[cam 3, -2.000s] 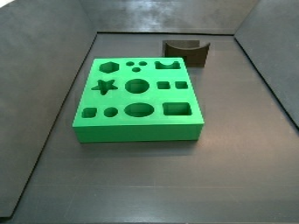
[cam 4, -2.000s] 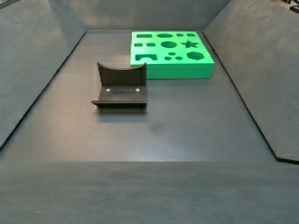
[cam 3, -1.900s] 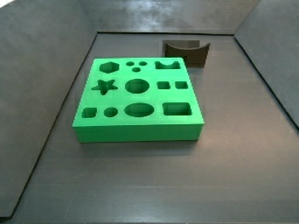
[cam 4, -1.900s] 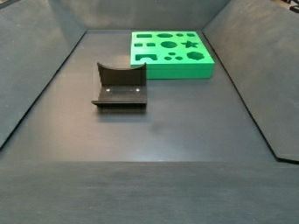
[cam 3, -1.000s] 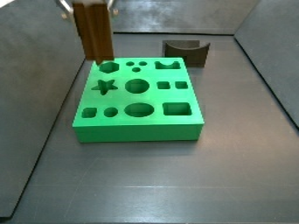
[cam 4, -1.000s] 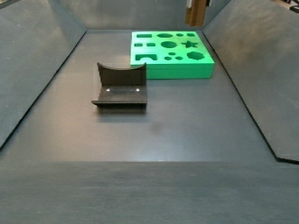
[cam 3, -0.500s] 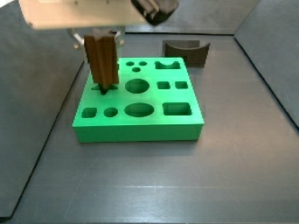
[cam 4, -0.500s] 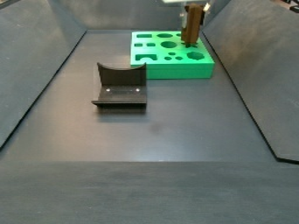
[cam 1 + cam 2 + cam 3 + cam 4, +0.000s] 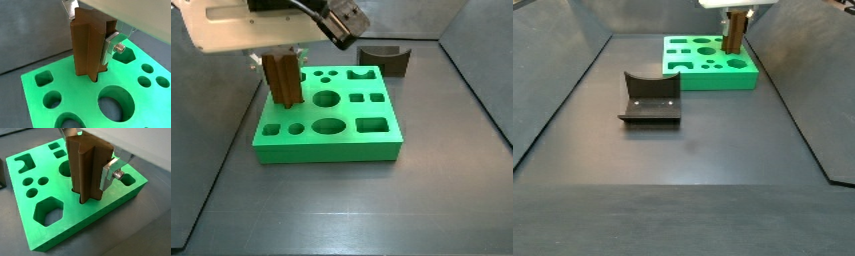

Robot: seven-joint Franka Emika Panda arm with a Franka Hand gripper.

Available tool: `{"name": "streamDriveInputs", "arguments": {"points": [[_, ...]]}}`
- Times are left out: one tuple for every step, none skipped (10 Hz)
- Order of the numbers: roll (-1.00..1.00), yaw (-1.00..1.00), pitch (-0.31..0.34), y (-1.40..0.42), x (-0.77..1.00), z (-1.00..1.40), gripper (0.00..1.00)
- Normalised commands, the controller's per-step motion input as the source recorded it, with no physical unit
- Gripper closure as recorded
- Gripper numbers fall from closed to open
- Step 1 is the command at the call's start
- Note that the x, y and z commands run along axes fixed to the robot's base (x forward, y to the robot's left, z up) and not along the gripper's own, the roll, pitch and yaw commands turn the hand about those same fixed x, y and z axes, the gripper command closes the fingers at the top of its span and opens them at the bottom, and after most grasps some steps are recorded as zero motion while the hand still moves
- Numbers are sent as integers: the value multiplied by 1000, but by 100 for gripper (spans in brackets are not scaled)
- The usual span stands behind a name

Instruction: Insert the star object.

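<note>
Gripper (image 9: pixel 93 173) pinching star object (image 9: pixel 85 170) upright | tip at green block (image 9: pixel 325 115) star hole, 9 o'clock side | I judge risk: ridges misaligned, peg jams on rim.

Upright star object (image 9: pixel 282 78) in claw (image 9: pixel 281 62)

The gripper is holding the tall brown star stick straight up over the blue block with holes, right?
Almost. The block is green, not blue, as both side views show. The gripper does hold the star object upright over it, its lower end at the block's top.
</note>
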Motion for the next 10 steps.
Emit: {"name": "streamDriveInputs", "arguments": {"points": [[159, 311, 0, 0, 334, -803, 100], [20, 317, -70, 94, 177, -1000, 100], [0, 340, -19, 49, 31, -1000, 100], [0, 340, -3, 23, 17, -1000, 100], [0, 289, -1, 0, 0, -1000, 100], [-106, 0, -99, -51, -97, -863, 100], [-319, 0, -211, 120, -69, -411, 100], [-309, 0, -220, 140, -51, -434, 100], [-184, 0, -224, 86, -89, -649, 100], [-103, 0, -207, 0, -37, -743, 100]]}}
